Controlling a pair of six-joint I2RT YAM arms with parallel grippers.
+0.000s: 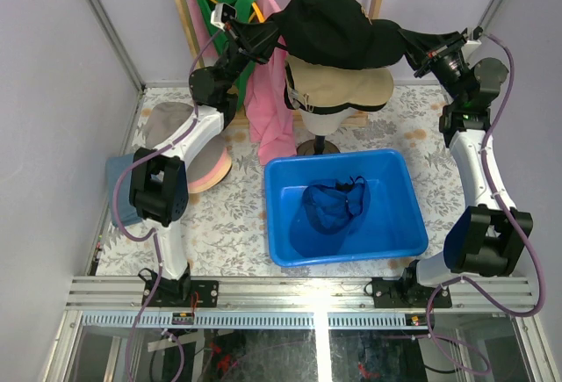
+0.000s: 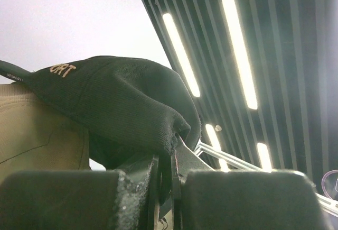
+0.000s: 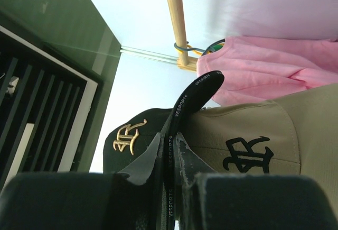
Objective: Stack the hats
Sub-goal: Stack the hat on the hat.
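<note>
A black baseball cap (image 1: 338, 26) with a gold logo hangs stretched between my two grippers, right above a khaki cap (image 1: 342, 88) that sits on the mannequin head (image 1: 320, 123). My left gripper (image 1: 268, 35) is shut on the cap's rear edge, and in the left wrist view the black fabric (image 2: 116, 98) is pinched between the jaws of that gripper (image 2: 166, 161). My right gripper (image 1: 413, 53) is shut on the other edge; the right wrist view shows the lettered brim edge (image 3: 185, 119) clamped in that gripper (image 3: 171, 150), beside the khaki cap (image 3: 253, 135).
A blue bin (image 1: 413, 215) stands in front of the mannequin with a blue cap (image 1: 334, 206) lying inside. A grey-taupe hat (image 1: 167, 123) and a pink and beige one (image 1: 215, 167) lie at the left. Pink and green shirts (image 1: 263, 110) hang on a wooden rack (image 1: 180, 4) behind.
</note>
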